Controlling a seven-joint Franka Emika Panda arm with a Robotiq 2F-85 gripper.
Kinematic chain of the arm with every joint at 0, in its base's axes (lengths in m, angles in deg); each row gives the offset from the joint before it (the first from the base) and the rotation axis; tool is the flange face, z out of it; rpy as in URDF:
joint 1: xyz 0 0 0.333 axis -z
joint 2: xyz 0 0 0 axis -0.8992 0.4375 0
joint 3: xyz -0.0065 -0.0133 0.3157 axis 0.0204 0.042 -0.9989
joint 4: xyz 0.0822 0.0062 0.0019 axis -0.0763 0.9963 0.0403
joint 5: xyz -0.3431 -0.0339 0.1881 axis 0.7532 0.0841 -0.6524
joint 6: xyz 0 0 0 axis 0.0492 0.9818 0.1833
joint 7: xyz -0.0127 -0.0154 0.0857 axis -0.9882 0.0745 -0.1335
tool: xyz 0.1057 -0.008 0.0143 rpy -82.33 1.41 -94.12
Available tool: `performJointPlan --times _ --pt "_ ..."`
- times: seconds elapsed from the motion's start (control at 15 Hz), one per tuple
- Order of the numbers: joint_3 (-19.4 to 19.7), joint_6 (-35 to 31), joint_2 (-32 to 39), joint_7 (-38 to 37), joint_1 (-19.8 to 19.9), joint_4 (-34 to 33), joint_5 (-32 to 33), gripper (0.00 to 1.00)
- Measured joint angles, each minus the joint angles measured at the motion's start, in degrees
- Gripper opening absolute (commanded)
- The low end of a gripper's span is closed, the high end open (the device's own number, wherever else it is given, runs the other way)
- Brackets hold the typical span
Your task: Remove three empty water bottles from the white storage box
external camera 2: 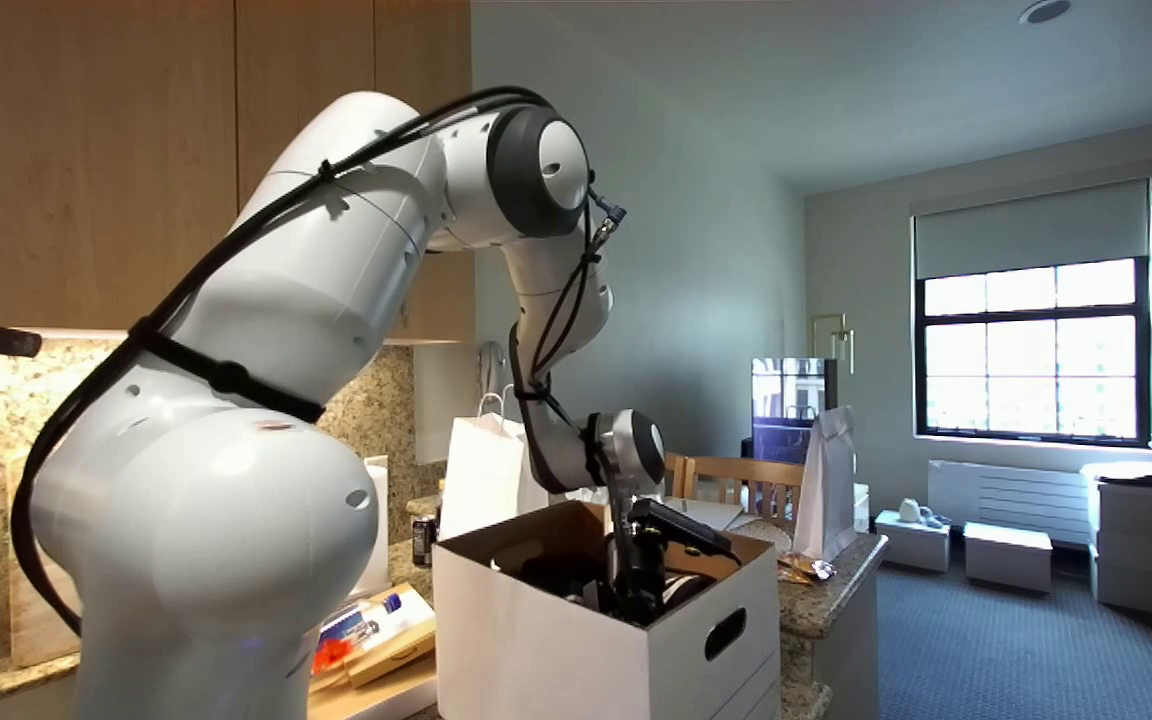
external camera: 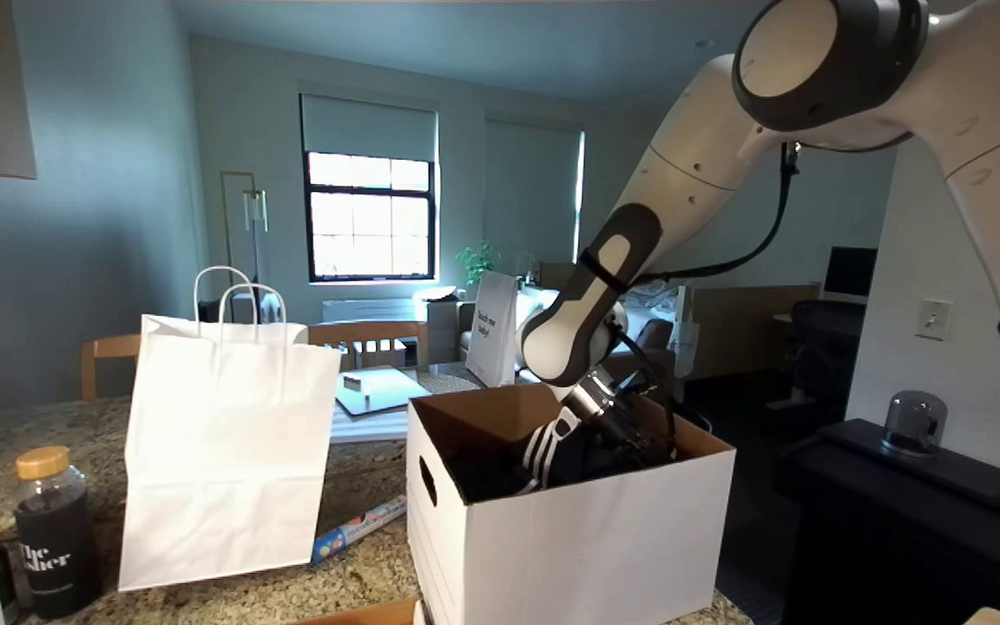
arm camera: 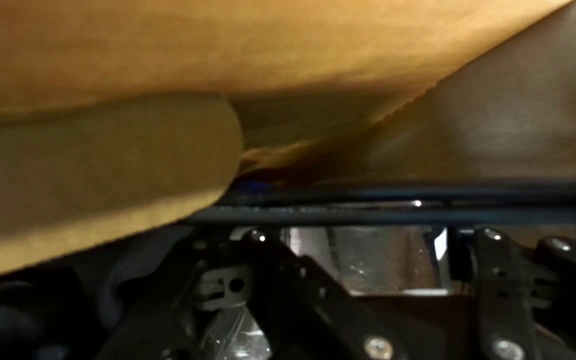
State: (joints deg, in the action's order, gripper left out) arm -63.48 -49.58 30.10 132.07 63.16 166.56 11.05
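Clear plastic: a water bottle (arm camera: 388,262), clamped in my end effector (arm camera: 365,245) right of centre in the wrist view, inside the white cardboard storage box (external camera: 591,555). Lifting, the tan flap (arm camera: 103,175) at left may snag my black cables (arm camera: 393,216); overly hard squeezing may buckle it.

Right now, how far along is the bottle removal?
Done: perhaps one; a clear blue-capped bottle lies outside the white storage box in an exterior view. In hand: the tool is inside the box, clear plastic, likely a bottle, between its jaws; grip unconfirmed. Left: lifting that out, plus probably another, since more clear plastic shows nearby in the wrist view.
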Motion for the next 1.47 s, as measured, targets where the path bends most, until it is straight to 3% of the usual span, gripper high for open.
performJointPlan --times 0.67,1.47 --pt "-1.44 0.33 -14.22 -8.47 -0.72 10.69 0.00 0.44" --pt "-2.86 0.58 -25.10 -19.42 -4.05 16.04 0.00 0.44"
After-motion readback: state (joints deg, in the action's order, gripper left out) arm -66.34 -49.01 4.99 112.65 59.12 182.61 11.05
